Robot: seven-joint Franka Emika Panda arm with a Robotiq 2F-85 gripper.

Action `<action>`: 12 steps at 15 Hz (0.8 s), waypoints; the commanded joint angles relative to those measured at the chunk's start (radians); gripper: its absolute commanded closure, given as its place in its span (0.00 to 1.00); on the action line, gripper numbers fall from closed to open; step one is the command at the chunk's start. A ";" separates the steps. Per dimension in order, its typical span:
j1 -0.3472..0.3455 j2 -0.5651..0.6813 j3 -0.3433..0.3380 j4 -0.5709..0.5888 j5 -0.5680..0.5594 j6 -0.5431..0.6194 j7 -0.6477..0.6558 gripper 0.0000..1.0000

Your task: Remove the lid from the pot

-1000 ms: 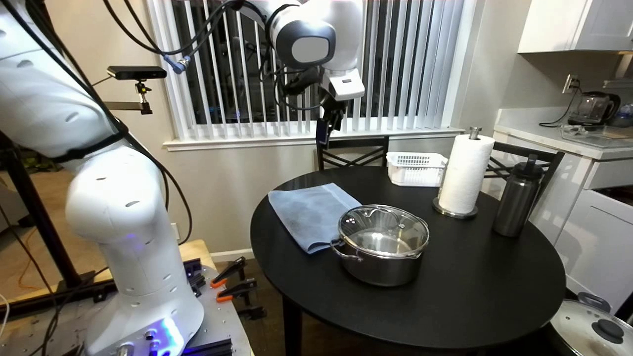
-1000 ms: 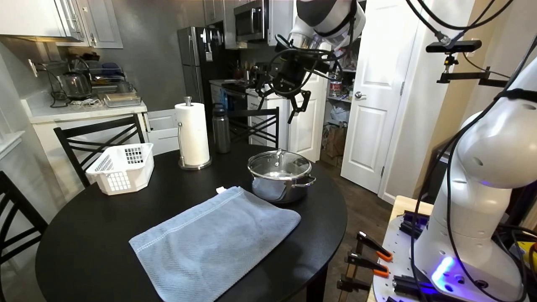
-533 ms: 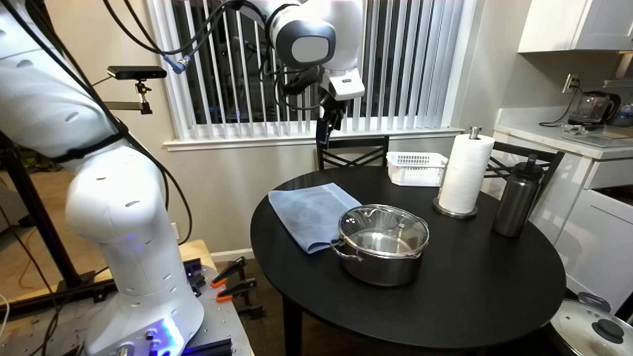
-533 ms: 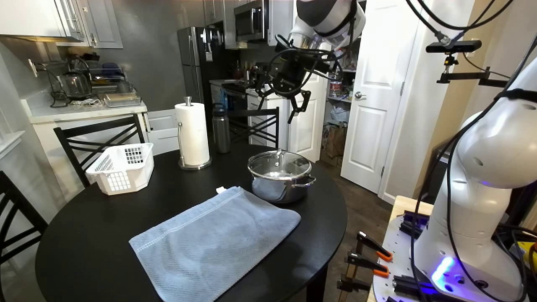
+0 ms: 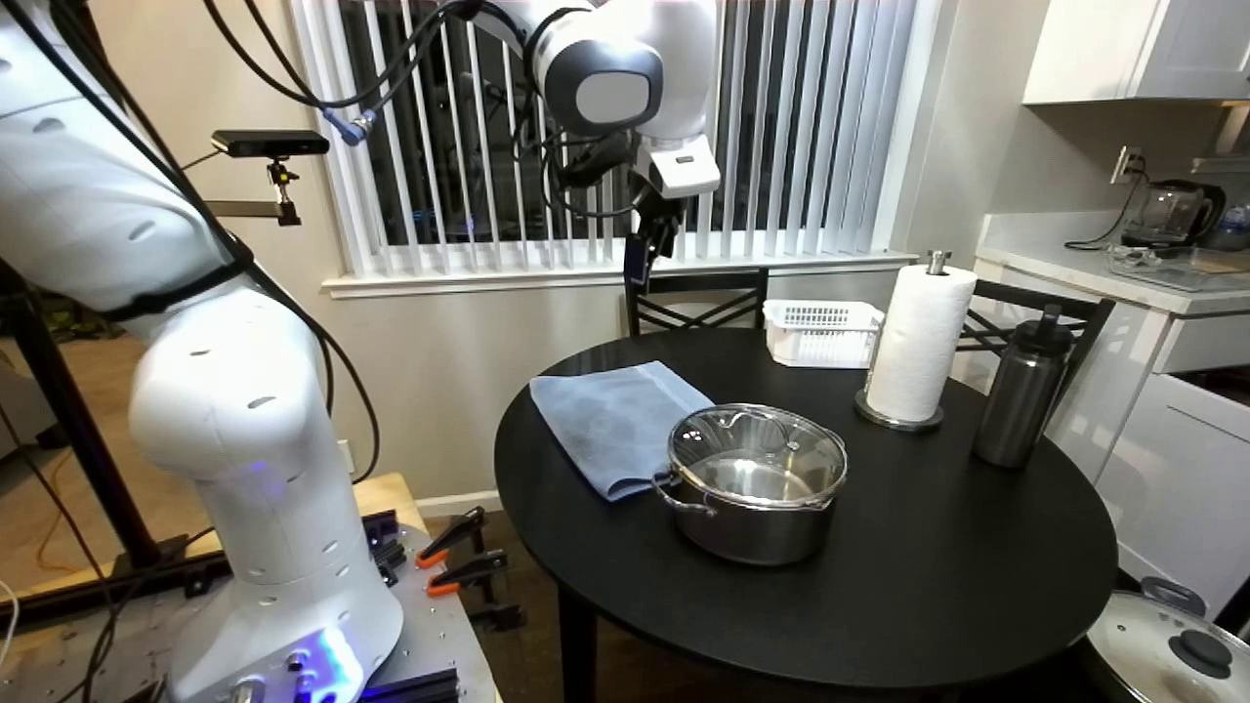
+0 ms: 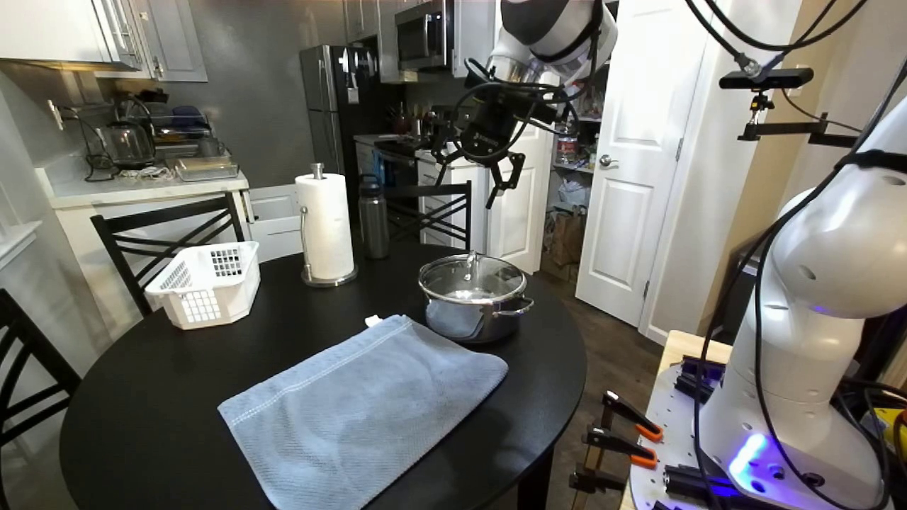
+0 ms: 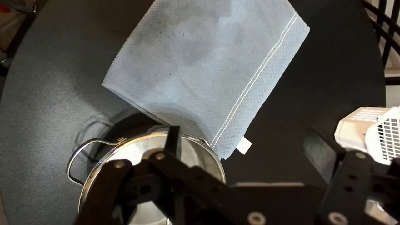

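Glass lid [image 6: 462, 281] sits on pot [image 6: 483, 327]; blue cloth [image 6: 368, 411] beside it on table [image 6: 156, 397]. Gripper [image 6: 465, 195] hangs high, jaws wide apart.

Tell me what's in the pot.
Through its lid, only shiny metal shows in the pot; glare washes out some. In the wrist view, the gripper covers part of the inside.

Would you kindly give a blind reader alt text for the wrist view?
A steel pot with its glass lid on, partly hidden by the robot's open hand. Beside the pot on a black table lies a blue-grey cloth; a white basket shows at right.
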 commanded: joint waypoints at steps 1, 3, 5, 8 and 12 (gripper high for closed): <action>0.008 0.000 -0.008 0.002 -0.005 -0.001 0.003 0.00; 0.008 0.000 -0.008 0.002 -0.005 -0.001 0.003 0.00; -0.008 0.041 -0.022 0.014 0.025 0.069 0.020 0.00; -0.024 0.093 -0.043 0.004 0.045 0.248 0.062 0.00; -0.036 0.187 -0.044 0.001 -0.011 0.388 0.155 0.00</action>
